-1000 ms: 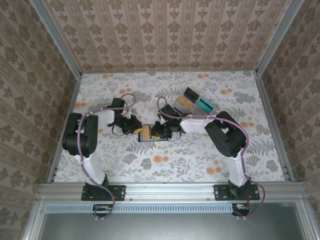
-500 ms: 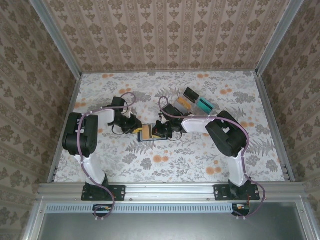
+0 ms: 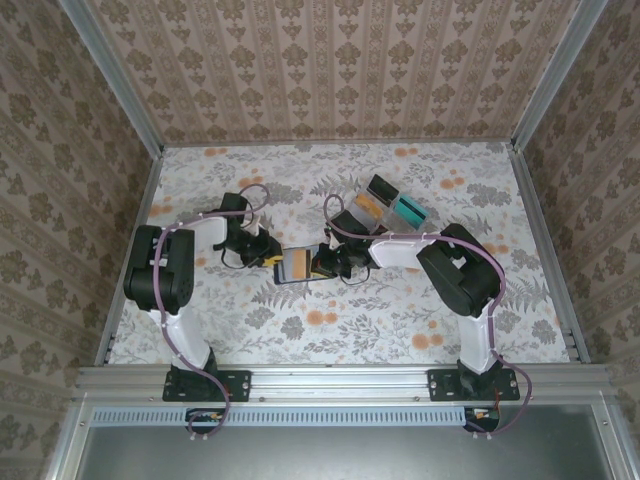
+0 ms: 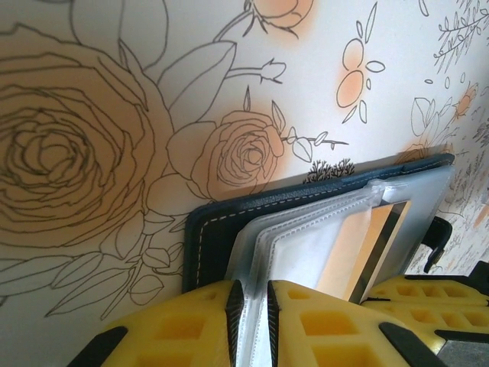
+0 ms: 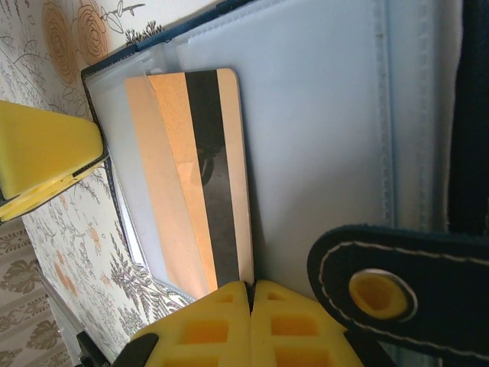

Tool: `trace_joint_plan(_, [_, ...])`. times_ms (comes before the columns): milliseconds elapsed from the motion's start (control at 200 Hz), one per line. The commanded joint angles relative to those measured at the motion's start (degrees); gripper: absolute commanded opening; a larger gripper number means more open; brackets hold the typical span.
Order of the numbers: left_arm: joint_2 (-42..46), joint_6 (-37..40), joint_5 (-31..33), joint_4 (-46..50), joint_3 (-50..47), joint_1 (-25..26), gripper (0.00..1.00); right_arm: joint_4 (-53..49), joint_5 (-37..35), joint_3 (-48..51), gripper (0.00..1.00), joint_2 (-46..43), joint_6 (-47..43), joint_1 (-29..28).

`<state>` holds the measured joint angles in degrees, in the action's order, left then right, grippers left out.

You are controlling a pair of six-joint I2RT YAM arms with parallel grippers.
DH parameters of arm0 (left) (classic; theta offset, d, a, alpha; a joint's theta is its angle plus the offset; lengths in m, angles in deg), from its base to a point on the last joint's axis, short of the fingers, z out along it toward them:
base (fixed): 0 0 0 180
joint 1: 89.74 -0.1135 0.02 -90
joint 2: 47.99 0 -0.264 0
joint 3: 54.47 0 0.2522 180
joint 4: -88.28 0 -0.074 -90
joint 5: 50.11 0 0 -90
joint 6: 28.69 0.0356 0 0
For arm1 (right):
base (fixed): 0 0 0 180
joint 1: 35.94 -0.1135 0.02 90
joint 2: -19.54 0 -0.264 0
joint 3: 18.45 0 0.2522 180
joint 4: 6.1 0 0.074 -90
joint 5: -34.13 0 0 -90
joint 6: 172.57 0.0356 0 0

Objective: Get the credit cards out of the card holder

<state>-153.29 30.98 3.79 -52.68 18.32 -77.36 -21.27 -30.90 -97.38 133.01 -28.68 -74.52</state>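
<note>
The dark navy card holder (image 3: 300, 267) lies open at the table's middle between both grippers. My left gripper (image 3: 271, 258) is part open around its clear plastic sleeves (image 4: 306, 252); the pads (image 4: 234, 306) are on either side of them beside the navy cover (image 4: 205, 229). A tan-orange credit card (image 5: 183, 176) with a black stripe sticks partly out of a sleeve. My right gripper (image 5: 250, 302) is shut on that card's near edge, and it comes in from the right (image 3: 322, 266). The holder's closing tab (image 5: 397, 294) with its snap lies beside the right fingers. The tan card (image 4: 355, 248) also shows edge-on in the left wrist view.
A clear plastic compartment tray (image 3: 386, 206) with orange, dark and teal contents stands behind the right arm. Wallpapered walls and metal rails (image 3: 540, 230) close in the flowered table on three sides. The left gripper's yellow finger (image 5: 42, 149) shows at the holder's far end.
The right gripper's jaws have closed on the tan-orange card's edge. More of the card now shows in the top view. The left gripper stays part open around the sleeves.
</note>
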Motion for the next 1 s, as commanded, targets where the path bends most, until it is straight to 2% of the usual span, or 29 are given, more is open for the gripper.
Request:
trace_joint_plan(0, [1.8, 1.1, 1.9, 3.1, 1.4, -0.4, 0.21, -2.7, -1.7, 0.7, 0.04, -1.4, -1.2, 0.3])
trace_joint_plan(140, [5.7, 0.9, 3.6, 4.1, 0.9, -0.4, 0.19, 0.7, -0.1, 1.7, 0.11, -1.2, 0.9, 0.8])
trace_joint_plan(350, [6.0, -1.7, 0.4, 1.1, -0.3, 2.6, 0.16, 2.9, 0.5, 2.3, 0.22, -0.5, 2.6, 0.9])
trace_joint_plan(510, [5.1, -3.3, 1.2, -0.8, -1.3, 5.4, 0.16, 3.8, 0.7, 2.5, 0.24, -0.2, 2.8, 1.1])
trace_joint_plan(810, [0.6, -2.8, 3.9, -1.7, -3.6, 6.0, 0.13, 4.4, 0.8, 1.6, 0.25, 1.1, 3.1, 1.1])
trace_joint_plan(995, [-0.8, -3.0, 5.7, -2.8, -5.0, 6.5, 0.12, 8.1, 1.6, 2.0, 0.25, 2.3, 3.2, 1.1])
